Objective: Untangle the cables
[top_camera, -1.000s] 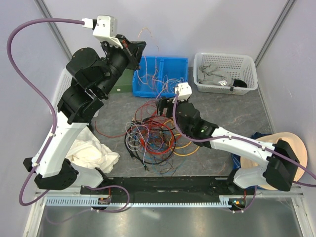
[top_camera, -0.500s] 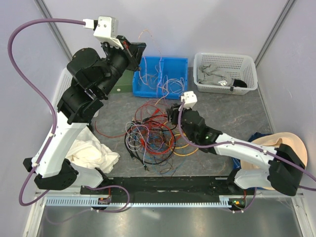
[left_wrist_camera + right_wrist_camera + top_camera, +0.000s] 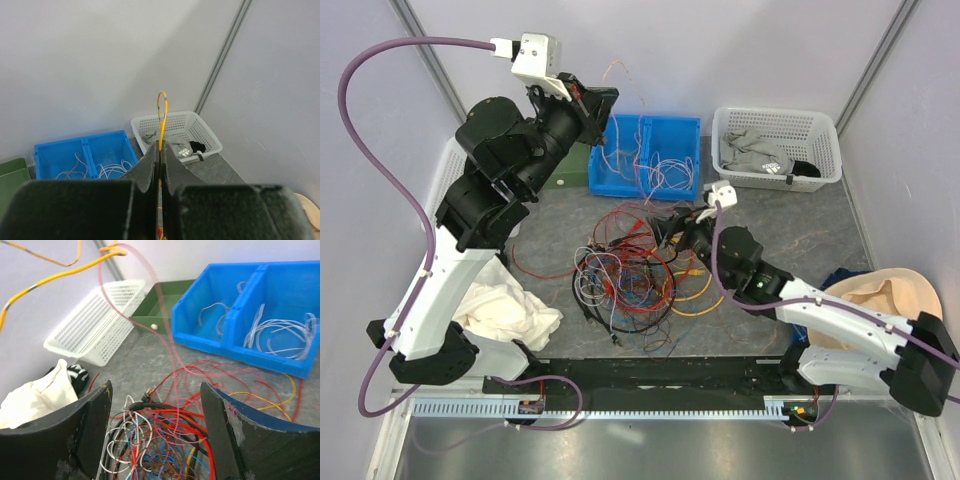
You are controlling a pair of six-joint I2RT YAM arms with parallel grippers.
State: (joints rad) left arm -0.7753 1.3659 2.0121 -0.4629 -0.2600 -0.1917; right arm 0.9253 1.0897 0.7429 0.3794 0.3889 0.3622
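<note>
The cables [image 3: 625, 272] lie in a tangled heap of red, black, white, blue and yellow wires at the table's middle. They also fill the bottom of the right wrist view [image 3: 165, 440]. My left gripper [image 3: 603, 105] is raised high at the back left and shut on a yellow cable [image 3: 161, 112], which loops above the closed fingertips [image 3: 160, 145]. Thin strands hang from it toward the heap. My right gripper [image 3: 668, 228] is open and empty just above the heap's right back edge, with its jaws wide apart [image 3: 155, 405].
A blue two-part bin [image 3: 692, 128] holding white wires stands at the back. To its right is a white basket [image 3: 778, 120] with clothes. A green box [image 3: 572, 165] and a white cloth [image 3: 510, 310] are at the left. A tan hat [image 3: 905, 295] is at the right.
My right gripper has moved a little to the right, staying open. The left gripper still holds its cable high, and the hanging strands have shifted slightly right.
</note>
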